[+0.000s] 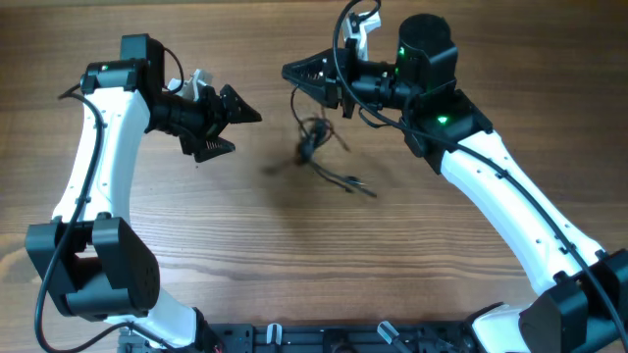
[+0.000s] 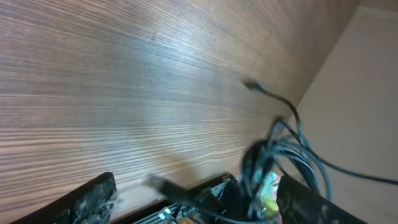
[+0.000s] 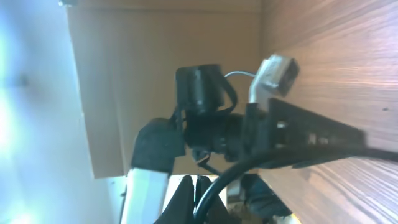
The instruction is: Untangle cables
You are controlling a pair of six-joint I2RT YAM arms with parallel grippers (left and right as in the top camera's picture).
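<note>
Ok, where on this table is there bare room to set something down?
Widest bare patch: the near middle of the table, between the left arm and right arm, in front of the cables. The far right corner is bare too. Crowded: the far middle, where the left gripper, right gripper and cables cluster.

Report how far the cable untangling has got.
Done: nothing visibly separated; the cables form one knotted bunch with a few ends trailing out. In hand: the right gripper is shut on a strand that runs down to the bunch, apparently lifting it; the left gripper is open and apart from it. Left: pull each cord free and lay them out singly.
</note>
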